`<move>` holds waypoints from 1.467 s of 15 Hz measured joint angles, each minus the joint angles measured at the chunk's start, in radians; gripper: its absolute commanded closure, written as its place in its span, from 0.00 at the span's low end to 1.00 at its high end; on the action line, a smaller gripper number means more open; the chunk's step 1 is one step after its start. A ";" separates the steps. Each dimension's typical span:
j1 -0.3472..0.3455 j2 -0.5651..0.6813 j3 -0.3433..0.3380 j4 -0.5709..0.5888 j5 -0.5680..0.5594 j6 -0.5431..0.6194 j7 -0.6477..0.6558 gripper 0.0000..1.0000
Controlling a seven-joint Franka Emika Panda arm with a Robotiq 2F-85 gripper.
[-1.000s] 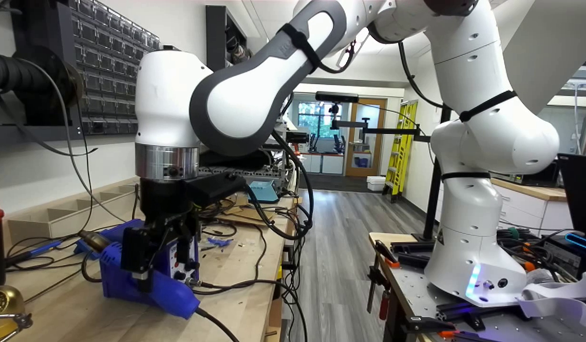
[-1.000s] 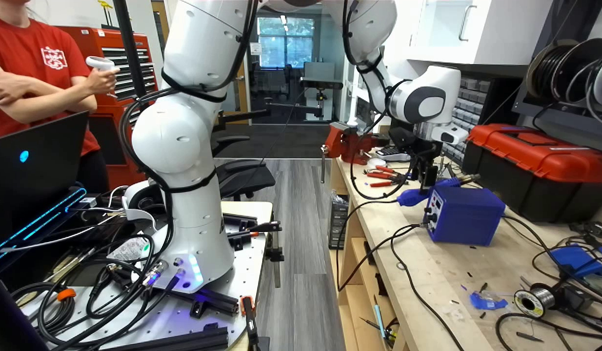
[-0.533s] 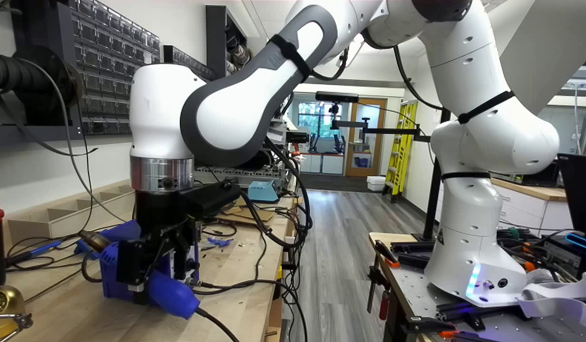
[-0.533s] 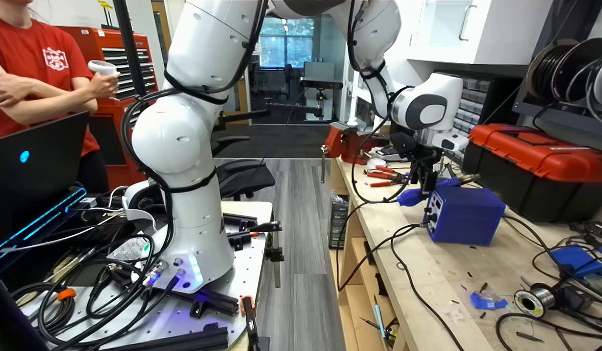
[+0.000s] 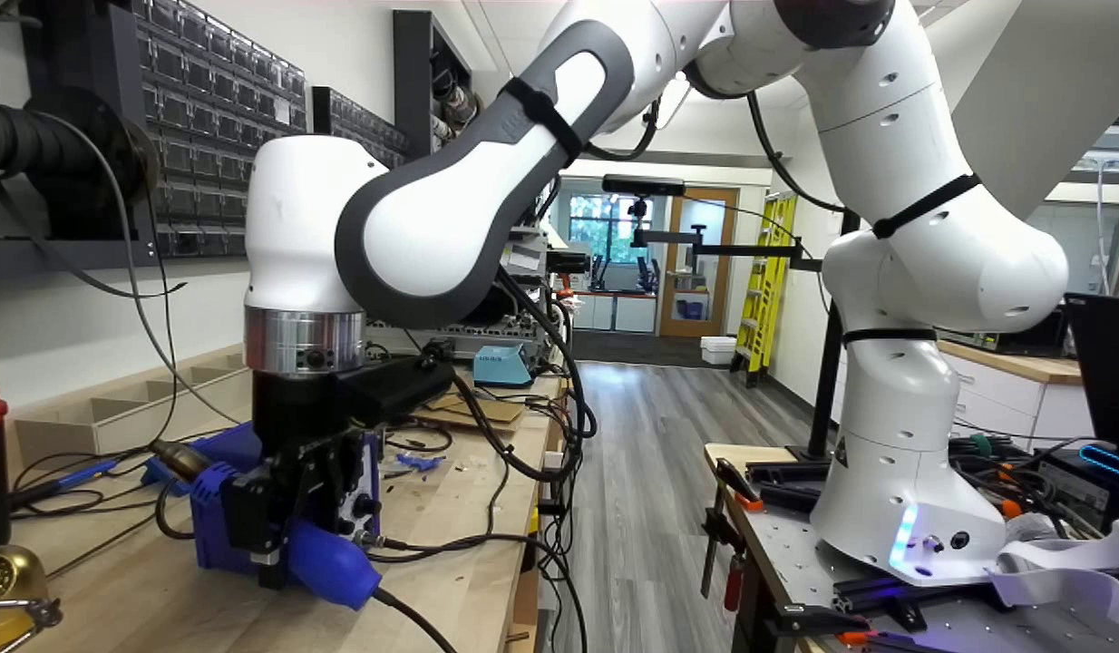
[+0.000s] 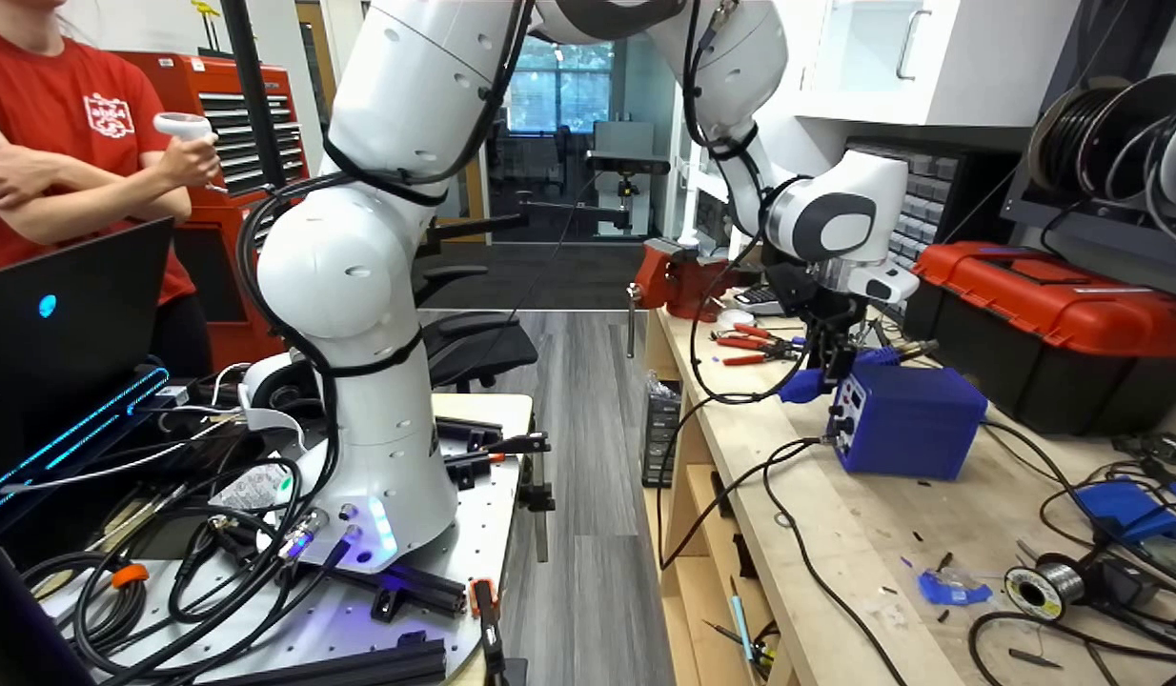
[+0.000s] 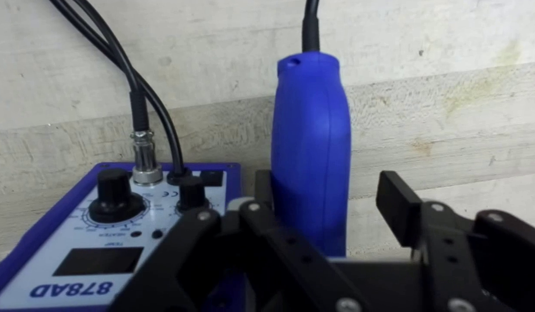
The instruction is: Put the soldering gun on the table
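Observation:
The soldering gun (image 7: pixel 311 125), with a thick blue handle and a black cord, lies along the flank of the blue soldering station (image 6: pixel 917 424). Its metal nozzle (image 5: pixel 180 459) points toward the wall. My gripper (image 7: pixel 326 195) reaches down around the handle with its jaws partly apart. In the wrist view the left finger is right against the handle, or nearly so. A gap shows between the handle and the right finger (image 7: pixel 397 210). How the gun is supported is hidden. Under both stretches the light-wood table (image 6: pixel 874 514).
The station's dial panel (image 7: pixel 105 255) sits close beside the left finger. Black cables (image 6: pixel 788 448) run from it over the table's edge. A red-lidded toolbox (image 6: pixel 1055 324), red-handled pliers (image 6: pixel 755 343), a red vise (image 6: pixel 679 281) and a solder spool (image 6: pixel 1044 586) also occupy the table.
My arm has come down, bringing the gripper lower around the gun's handle. The jaws have drawn somewhat closer together. The gun and the station have stayed in place.

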 measured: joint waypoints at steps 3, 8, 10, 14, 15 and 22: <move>-0.001 -0.002 -0.006 0.000 0.010 0.000 0.000 0.83; -0.001 -0.010 -0.011 -0.004 0.027 0.041 0.000 0.83; -0.001 -0.025 -0.013 -0.015 0.028 0.070 0.000 0.83; -0.001 -0.094 -0.020 -0.058 0.027 0.118 0.000 0.83; 0.000 -0.116 -0.021 -0.072 0.027 0.130 0.000 0.83; -0.001 -0.232 -0.040 -0.124 0.025 0.188 0.000 0.83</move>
